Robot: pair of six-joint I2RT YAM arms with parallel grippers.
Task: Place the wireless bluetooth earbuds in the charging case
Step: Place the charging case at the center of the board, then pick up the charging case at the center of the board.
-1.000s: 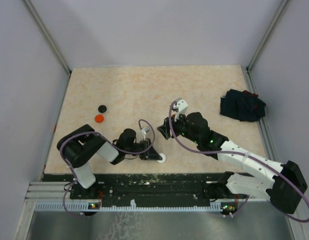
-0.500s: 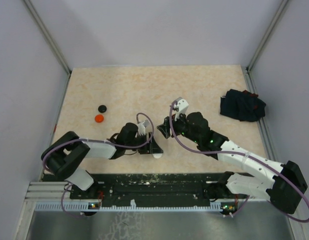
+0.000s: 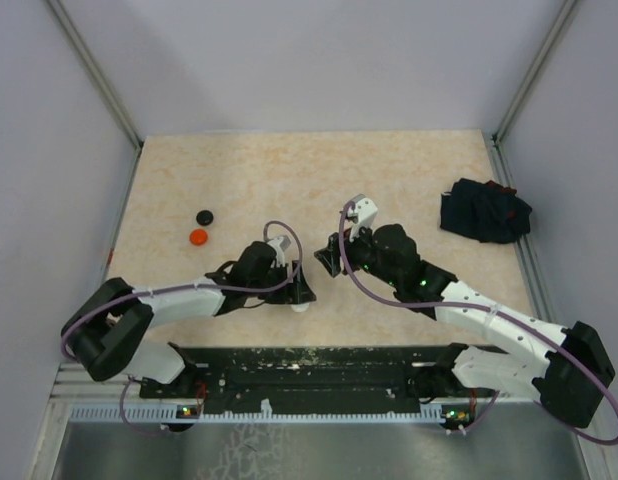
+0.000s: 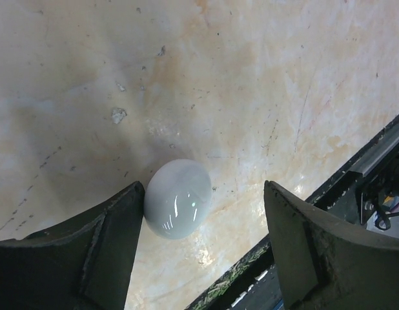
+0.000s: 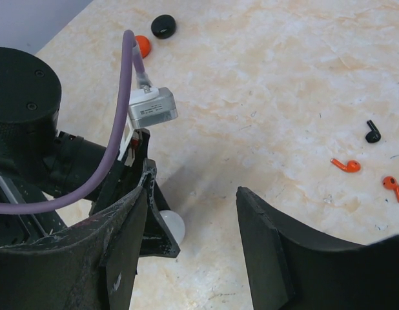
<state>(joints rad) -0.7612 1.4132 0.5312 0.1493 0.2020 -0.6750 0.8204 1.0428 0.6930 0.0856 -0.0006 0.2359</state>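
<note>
Two robot arms reach over a marbled beige counter (image 3: 389, 170). The left gripper (image 4: 204, 197) stands wide open around a glossy white round case (image 4: 178, 198). The case lies on the counter, touching one finger (image 4: 119, 226) and apart from the other, so it is not gripped. The right gripper (image 5: 193, 194) hangs just beside, partly open and empty. At the right of its wrist view, a black earbud (image 5: 373, 132), an orange earbud (image 5: 346, 165) and a second orange earbud (image 5: 392, 186) lie loose, well apart from the case. A black disc (image 3: 204, 217) and a red disc (image 3: 197, 237) sit at far left, and a dark cloth bundle (image 3: 484, 212) at far right.
</note>
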